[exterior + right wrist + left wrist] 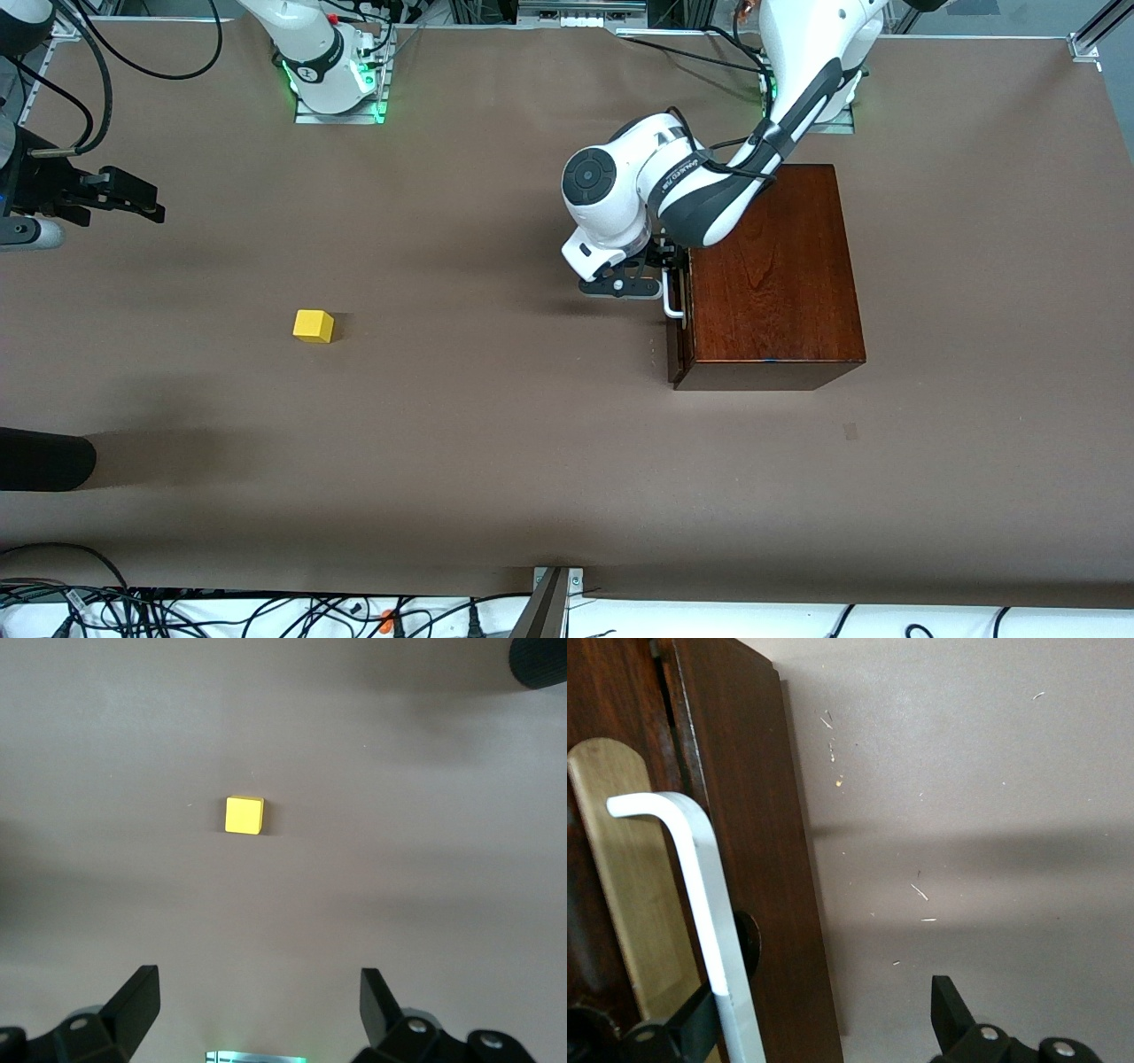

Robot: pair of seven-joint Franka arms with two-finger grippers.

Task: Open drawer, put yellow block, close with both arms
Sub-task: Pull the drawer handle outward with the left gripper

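The yellow block [314, 325] lies on the brown table toward the right arm's end. My right gripper [146, 202] hangs in the air, open and empty, over the table's edge at that end. In the right wrist view the yellow block [244, 815] sits well ahead of the right gripper [257, 1005]. The mahogany box [771, 266] stands toward the left arm's end, and its drawer [679, 341] looks pushed in. My left gripper [633, 282] is at the white bar handle [673, 306], open. The handle [700, 904] runs just inside one finger, and the other finger [952, 1014] stands wide of it.
A black rounded object [44, 461] juts in at the right arm's end, nearer the front camera than the block. Cables run along the table's near edge. The left arm's wrist [620, 199] hangs over the table beside the box.
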